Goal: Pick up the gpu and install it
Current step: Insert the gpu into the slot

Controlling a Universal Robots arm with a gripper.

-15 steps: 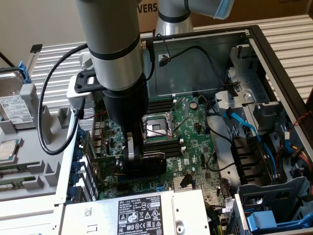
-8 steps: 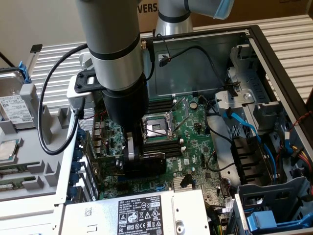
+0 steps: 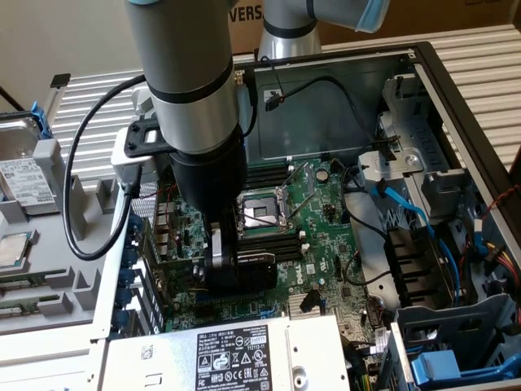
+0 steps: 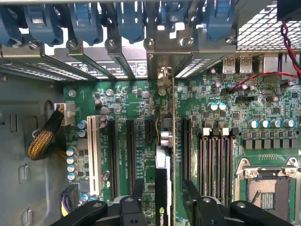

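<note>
The gpu (image 4: 164, 165) stands on edge over the green motherboard (image 4: 131, 94), in line with an expansion slot. Its green board and black shroud run between my fingers, and its silver end bracket (image 4: 162, 56) sits at the case's rear openings. My gripper (image 4: 164, 193) straddles the card with both black fingers (image 4: 138, 188) standing a little off its sides, so it is open. In the exterior view the gripper (image 3: 230, 265) reaches down into the open case, with the black gpu (image 3: 254, 265) beside it near the power supply.
The CPU socket (image 3: 260, 208) and memory slots (image 4: 216, 160) lie close beside the card. Blue slot latches (image 4: 131, 19) line the rear. A power supply (image 3: 228, 358), blue cables (image 3: 415, 220), a drive cage (image 3: 456, 358) and a yellow-sleeved cable (image 4: 44, 139) crowd the case.
</note>
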